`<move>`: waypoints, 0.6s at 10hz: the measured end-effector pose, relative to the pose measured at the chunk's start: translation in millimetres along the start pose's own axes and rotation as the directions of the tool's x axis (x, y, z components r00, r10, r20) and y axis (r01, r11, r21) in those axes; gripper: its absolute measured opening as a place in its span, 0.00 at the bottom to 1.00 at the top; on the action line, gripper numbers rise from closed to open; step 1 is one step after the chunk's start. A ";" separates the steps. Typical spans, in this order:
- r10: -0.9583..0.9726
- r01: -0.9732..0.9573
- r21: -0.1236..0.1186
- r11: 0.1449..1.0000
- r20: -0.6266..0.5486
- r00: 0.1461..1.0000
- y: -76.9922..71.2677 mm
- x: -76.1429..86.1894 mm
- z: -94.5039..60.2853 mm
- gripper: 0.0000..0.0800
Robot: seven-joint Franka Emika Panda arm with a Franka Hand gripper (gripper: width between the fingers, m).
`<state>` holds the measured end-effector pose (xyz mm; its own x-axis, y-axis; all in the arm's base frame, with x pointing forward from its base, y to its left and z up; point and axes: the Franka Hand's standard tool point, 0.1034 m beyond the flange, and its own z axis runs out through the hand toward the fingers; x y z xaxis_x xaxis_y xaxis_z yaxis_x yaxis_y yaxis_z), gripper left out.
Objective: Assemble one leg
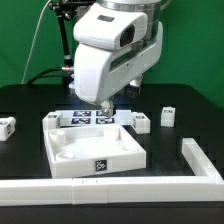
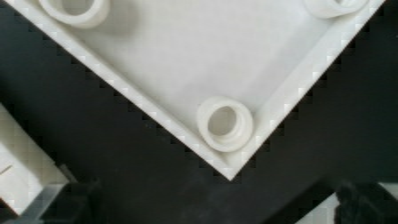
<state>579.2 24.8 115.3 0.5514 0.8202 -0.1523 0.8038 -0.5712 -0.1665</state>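
White and small, the nearest leg (image 1: pixel 141 122) is lying on the black table (image 1: pixel 30 100) just off the square panel (image 1: pixel 110 146), toward the exterior view's right of the gripper (image 1: pixel 103 108), which is hovering spread and empty over 1 corner socket (image 2: pixel 228 123).

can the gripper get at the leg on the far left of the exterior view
Likely yes: the leg sits alone on bare table, nothing over or beside it. The gripper hangs above the panel and needs a move sideways and down.
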 end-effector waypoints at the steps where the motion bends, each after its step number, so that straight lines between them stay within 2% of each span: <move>1: 0.000 0.000 0.000 1.000 0.000 1.000 0.1 0.1 0.1 0.81; 6: 0.000 0.000 0.000 1.000 0.000 1.000 0.0 0.1 0.2 0.81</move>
<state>579.3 24.8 115.1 0.5512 0.8204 -0.1522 0.8039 -0.5710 -0.1665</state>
